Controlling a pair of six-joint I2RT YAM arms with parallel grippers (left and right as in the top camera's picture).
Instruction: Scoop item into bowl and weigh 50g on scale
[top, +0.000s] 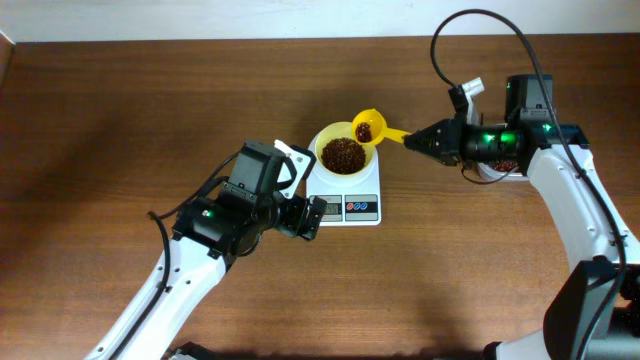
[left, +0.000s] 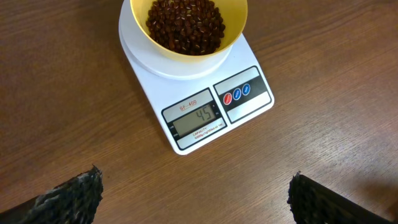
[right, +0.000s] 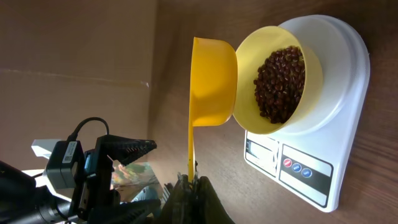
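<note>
The pale-yellow bowl (top: 343, 151) stands on the white scale (top: 345, 197) and holds dark reddish-brown beans (top: 343, 154). In the left wrist view the scale's display (left: 196, 117) reads 45, below the bowl (left: 185, 25). My right gripper (top: 414, 141) is shut on the handle of a yellow scoop (top: 369, 127), which hangs at the bowl's far right rim with beans in it. In the right wrist view the scoop (right: 211, 81) touches the bowl (right: 277, 81) edge, and the gripper (right: 189, 182) pinches its handle. My left gripper (left: 196, 193) stands open over bare table just in front of the scale.
The wooden table (top: 120, 120) runs around the scale on all sides. The left arm's black body (top: 240, 205) lies close to the scale's left front corner. The right arm (top: 560, 190) reaches in from the right edge. A wall lies beyond the table's far edge.
</note>
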